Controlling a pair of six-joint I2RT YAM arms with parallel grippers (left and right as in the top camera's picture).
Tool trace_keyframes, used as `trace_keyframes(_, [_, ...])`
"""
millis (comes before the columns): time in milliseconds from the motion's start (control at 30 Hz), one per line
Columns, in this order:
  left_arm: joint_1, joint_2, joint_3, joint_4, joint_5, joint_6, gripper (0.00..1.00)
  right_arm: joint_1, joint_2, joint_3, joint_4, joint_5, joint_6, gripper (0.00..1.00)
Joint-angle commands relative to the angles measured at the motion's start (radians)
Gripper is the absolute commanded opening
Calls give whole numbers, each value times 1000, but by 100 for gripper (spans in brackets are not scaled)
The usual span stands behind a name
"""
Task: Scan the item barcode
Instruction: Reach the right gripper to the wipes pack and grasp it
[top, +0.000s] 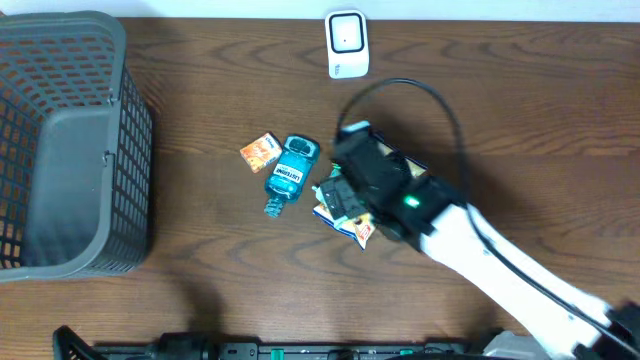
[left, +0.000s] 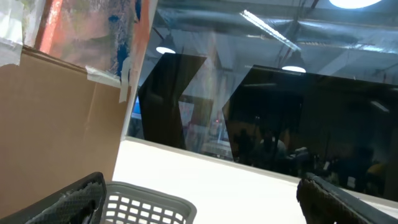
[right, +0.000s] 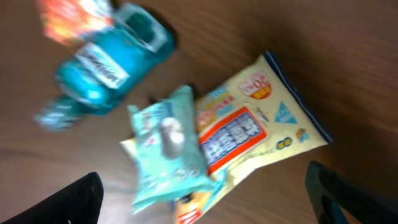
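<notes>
Nothing is held yet: the right gripper (right: 205, 202) is spread wide above the wipes pack (right: 165, 149), laid on a pouch (right: 261, 118) on the tabletop (top: 200, 260). The left gripper (left: 205, 205) is also wide. Pickup and presentation to the scanner (top: 347, 45) are left.

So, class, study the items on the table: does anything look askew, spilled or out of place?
The teal bottle lies on its side, and a pale green packet sits crookedly on the yellow snack bag. Nothing looks spilled.

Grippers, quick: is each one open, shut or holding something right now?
Left gripper: open, holding nothing.
Right gripper: open, empty, above the teal packet.
</notes>
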Motion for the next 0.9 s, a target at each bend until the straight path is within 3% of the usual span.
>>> trace_keyframes(0, [3, -1, 4, -12, 9, 27, 98, 35, 110, 79, -34, 201, -13, 99])
trace_keyframes(167, [6, -1, 4, -53, 9, 67, 98, 104, 192, 126, -59, 330, -14, 99])
trace_keyframes(333, [18, -1, 4, -46, 9, 66, 98, 156, 193, 120, -69, 229, -20, 99])
trace_keyframes(667, [17, 9, 3, 134, 9, 66, 98, 158, 220, 113, -8, 243, -24, 99])
trace_keyframes(867, [18, 30, -5, 151, 10, 66, 98, 175, 294, 113, -8, 279, -76, 99])
